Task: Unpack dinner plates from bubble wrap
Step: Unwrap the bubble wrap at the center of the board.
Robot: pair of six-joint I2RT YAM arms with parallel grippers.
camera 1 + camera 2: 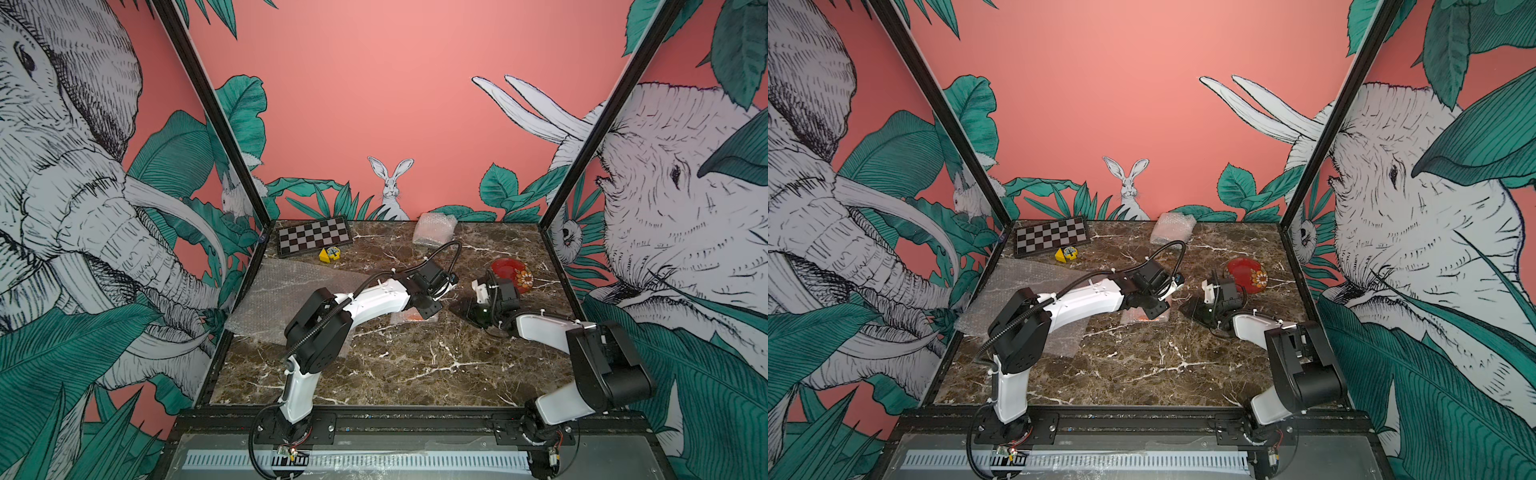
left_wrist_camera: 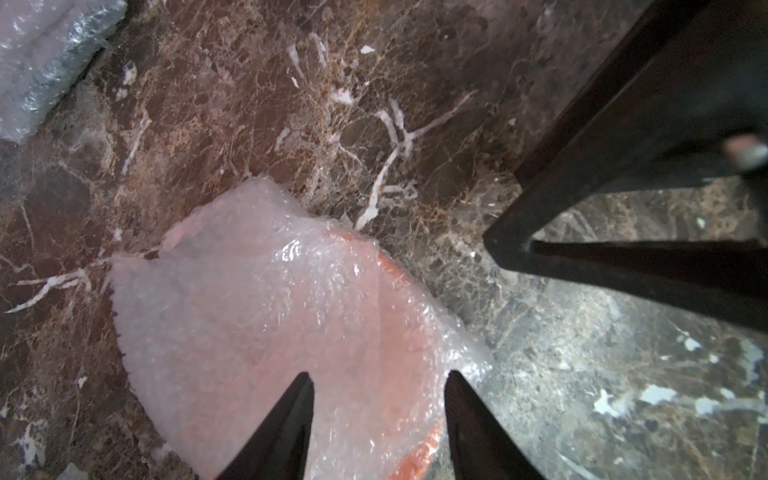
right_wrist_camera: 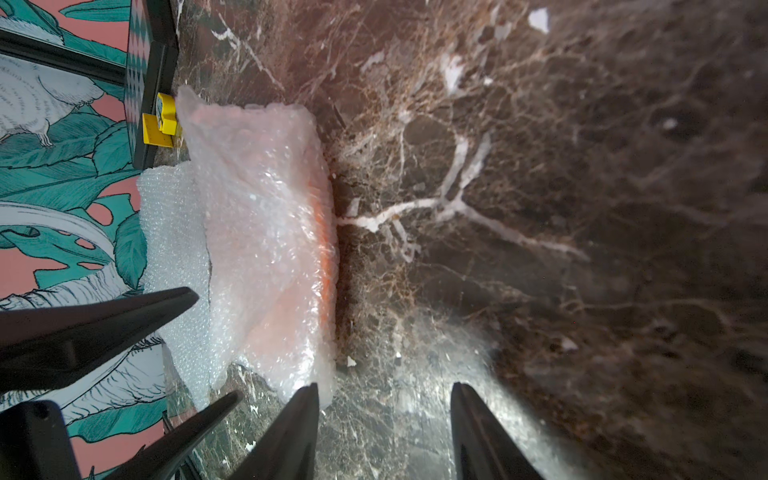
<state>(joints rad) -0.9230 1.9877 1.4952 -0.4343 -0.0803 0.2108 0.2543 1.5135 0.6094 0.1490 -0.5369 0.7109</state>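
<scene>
An orange dinner plate (image 2: 390, 268) lies wrapped in bubble wrap (image 2: 282, 311) at mid-table, and its rim shows through (image 3: 328, 249) most strongly. My left gripper (image 2: 378, 382) hovers open over this bundle (image 1: 413, 318), its jaws astride the wrap. Beside the bundle's edge my right gripper (image 3: 384, 390) is open with bare table between its jaws, one fingertip (image 3: 309, 392) at the wrap's corner. A dark red flowered plate (image 1: 511, 272) lies unwrapped behind the right gripper (image 1: 467, 309). In both top views the arms nearly meet, left gripper (image 1: 1152, 309) facing right gripper (image 1: 1192, 309).
A flat sheet of bubble wrap (image 1: 282, 299) lies spread at the left. Another bubble-wrap bundle (image 1: 434, 228) sits at the back wall. A checkered board (image 1: 313, 241) and a yellow block (image 1: 328, 254) lie at the back left. The marble table (image 1: 395, 365) is walled on three sides.
</scene>
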